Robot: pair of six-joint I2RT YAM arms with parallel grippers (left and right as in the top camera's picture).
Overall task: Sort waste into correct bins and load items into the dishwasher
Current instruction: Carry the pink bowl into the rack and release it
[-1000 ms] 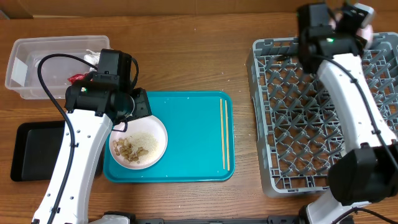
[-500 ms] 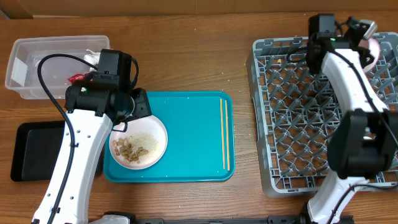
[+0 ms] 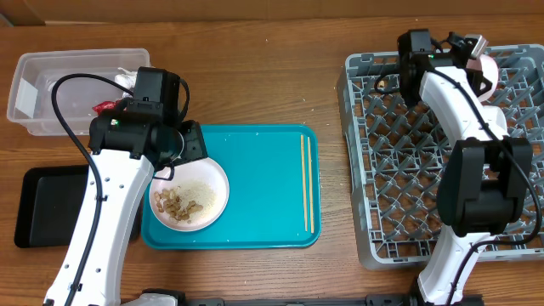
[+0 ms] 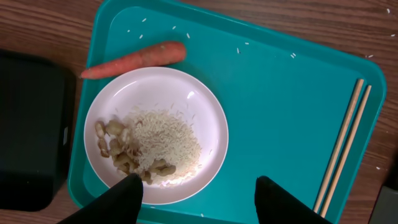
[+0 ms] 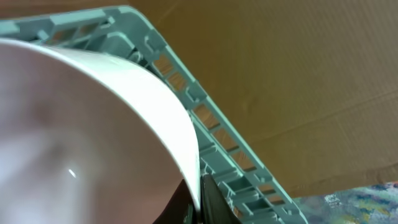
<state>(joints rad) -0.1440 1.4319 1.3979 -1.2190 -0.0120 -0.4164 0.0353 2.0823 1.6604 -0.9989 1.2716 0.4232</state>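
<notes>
My left gripper (image 4: 199, 183) hangs open over the far edge of a white plate (image 4: 161, 84) on the teal tray (image 4: 280, 93). The plate carries white rice (image 4: 165, 137) and brown food scraps (image 4: 115, 146). An orange carrot (image 4: 137, 59) lies on the tray just behind the plate. Two wooden chopsticks (image 4: 345, 146) rest along the tray's right side. My right gripper (image 5: 199, 202) is shut on the rim of a white bowl (image 3: 486, 72), held tilted over the far right part of the grey dish rack (image 3: 408, 170).
The clear tub (image 3: 76, 56) at the back left holds a red wrapper (image 3: 104, 107) and crumpled white paper (image 3: 127, 79). The black tray (image 3: 38, 204) lies left of the teal tray. Bare wooden table separates the teal tray from the rack.
My right arm has brought the bowl down and slightly nearer, over the rack's back right part. The left arm and plate have not moved.
</notes>
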